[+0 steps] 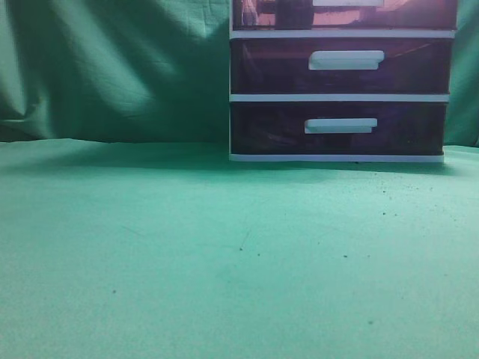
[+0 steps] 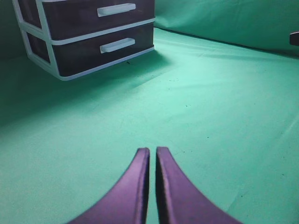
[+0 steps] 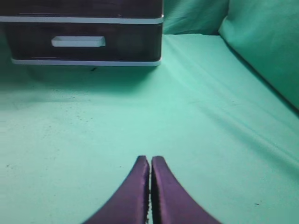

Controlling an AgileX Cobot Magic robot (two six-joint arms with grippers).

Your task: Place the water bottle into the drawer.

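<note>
With left fingers and right fingers pressed together, empty, before the drawer — the water bottle seemingly the dark block behind its front — beware jolting that drawer, likely toppling the bottle.

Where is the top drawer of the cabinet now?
In the exterior view the top drawer sits at the upper right, cut by the frame's top edge, directly above the two darker purple drawers. Neither wrist view shows it.

Reddish-brown top drawer shut, dark bottle showing inside.
</note>
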